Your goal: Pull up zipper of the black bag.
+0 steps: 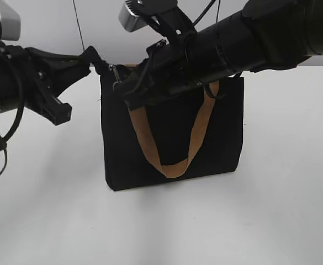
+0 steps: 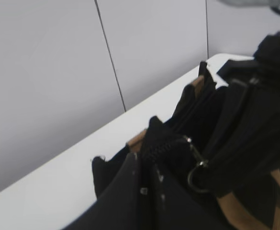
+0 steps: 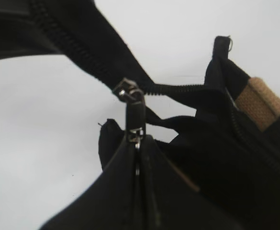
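Note:
The black bag stands upright on the white table, one tan handle hanging down its front. My left gripper is shut on the black strap tab at the bag's top left corner; in the left wrist view its jaws pinch black fabric. My right gripper reaches across from the upper right to that same end of the top edge. In the right wrist view its jaws are shut on the silver zipper pull, just below the slider. The pull's ring also shows in the left wrist view.
The white table stretches around the bag on all sides. A grey wall with a dark vertical seam rises behind the table's far edge. The right arm lies over the bag's top edge and hides it.

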You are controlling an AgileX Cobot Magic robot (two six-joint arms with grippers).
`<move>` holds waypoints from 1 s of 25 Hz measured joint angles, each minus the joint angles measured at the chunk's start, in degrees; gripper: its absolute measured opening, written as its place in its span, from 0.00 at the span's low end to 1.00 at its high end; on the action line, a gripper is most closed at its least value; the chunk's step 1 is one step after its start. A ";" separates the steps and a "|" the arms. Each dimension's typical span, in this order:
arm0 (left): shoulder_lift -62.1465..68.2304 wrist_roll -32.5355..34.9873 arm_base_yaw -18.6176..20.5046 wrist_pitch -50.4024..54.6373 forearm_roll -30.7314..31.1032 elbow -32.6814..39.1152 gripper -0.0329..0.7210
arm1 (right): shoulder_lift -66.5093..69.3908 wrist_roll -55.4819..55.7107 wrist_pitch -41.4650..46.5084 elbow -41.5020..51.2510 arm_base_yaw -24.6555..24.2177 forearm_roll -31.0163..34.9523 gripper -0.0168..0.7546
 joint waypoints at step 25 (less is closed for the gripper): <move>0.00 0.00 -0.13 28.22 -3.60 0.00 0.05 | -1.03 8.54 0.91 0.00 -1.11 -8.98 0.02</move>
